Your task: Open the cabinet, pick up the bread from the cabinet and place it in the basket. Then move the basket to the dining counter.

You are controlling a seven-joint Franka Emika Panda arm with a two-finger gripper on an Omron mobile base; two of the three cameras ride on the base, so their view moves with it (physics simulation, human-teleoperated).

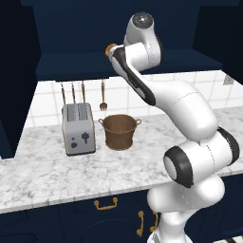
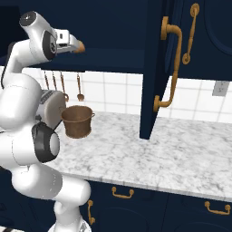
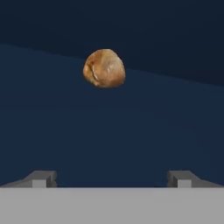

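The cabinet (image 2: 153, 54) stands open, its right door swung out over the worktop with a long brass handle (image 2: 171, 68). On its dark navy shelf (image 1: 71, 64) lies the bread (image 3: 104, 68), a small golden-brown roll, also seen as the bread (image 2: 80, 46) and the bread (image 1: 111, 49) just past my hand. My gripper (image 3: 112, 178) is open and level with the shelf. It points at the roll from a short way off, with nothing between its fingertips (image 3: 41, 178). The brown woven basket (image 1: 119, 131) stands upright on the worktop below. The dining counter is out of view.
A silver toaster (image 1: 79, 128) stands just left of the basket (image 2: 78, 121). Several copper utensils (image 1: 102, 97) hang on the white tiled wall behind. The marble worktop (image 2: 149, 154) runs right, under the open door. Navy cupboards with short brass pulls (image 1: 105, 204) are below.
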